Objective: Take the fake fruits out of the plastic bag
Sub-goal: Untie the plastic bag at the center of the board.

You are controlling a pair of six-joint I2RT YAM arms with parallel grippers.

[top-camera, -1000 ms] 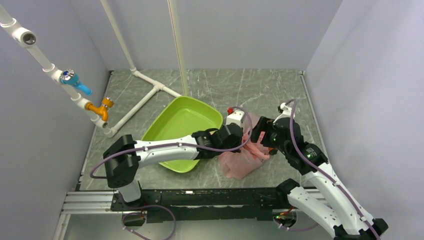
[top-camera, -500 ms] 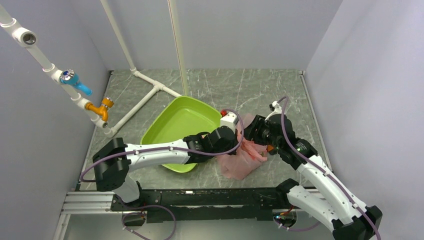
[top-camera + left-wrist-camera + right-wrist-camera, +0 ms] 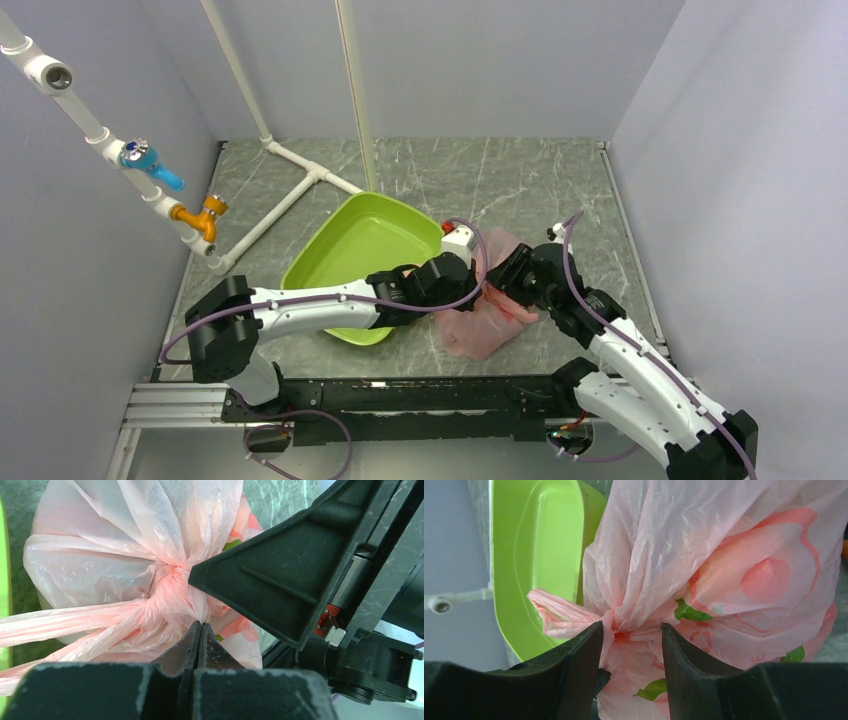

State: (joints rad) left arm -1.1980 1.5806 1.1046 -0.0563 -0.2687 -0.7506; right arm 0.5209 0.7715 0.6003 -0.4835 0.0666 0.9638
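Lying knotted on worktop (image 3: 520,180), just right of green tray (image 3: 350,245): pink plastic bag (image 3: 482,325). At the knot, left pincer (image 3: 200,625) pinched fully shut on gathered plastic; right pincer (image 3: 631,627), half-closed, has knot between both fingers.
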